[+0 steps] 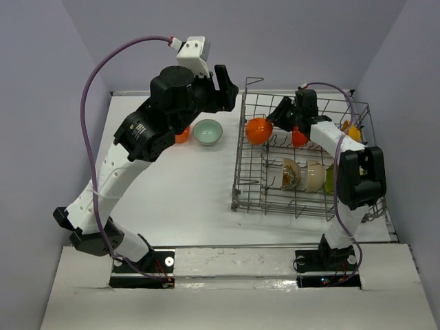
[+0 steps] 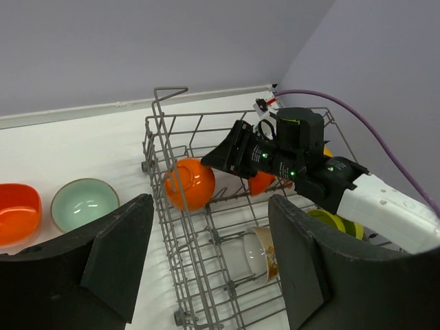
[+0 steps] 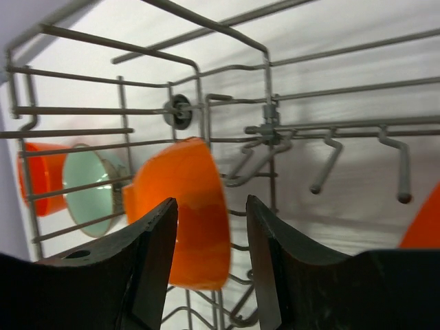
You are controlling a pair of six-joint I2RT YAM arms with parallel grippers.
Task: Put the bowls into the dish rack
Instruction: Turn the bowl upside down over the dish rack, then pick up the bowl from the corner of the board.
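An orange bowl [image 1: 258, 130] [image 2: 190, 183] stands on edge at the left end of the grey wire dish rack [image 1: 247, 180] [image 2: 165, 137]. My right gripper [image 1: 277, 112] [image 3: 211, 201] is open just beside it. In the right wrist view the blurred bowl [image 3: 185, 213] lies between the fingers, near the left one and apart from the right. The rack also holds a red-orange bowl [image 1: 299, 137], a patterned bowl [image 1: 291, 173], a white bowl [image 1: 315, 176], a lime green one [image 1: 330, 179] and a yellow one [image 1: 353, 130]. My left gripper [image 1: 225, 86] [image 2: 211, 199] hangs open and empty, high above the rack's left edge.
A pale teal bowl [image 1: 207, 131] [image 2: 84, 203] and a red-orange bowl [image 1: 182, 135] [image 2: 17, 210] sit on the white table left of the rack, partly under the left arm. Walls close the table at the back and sides.
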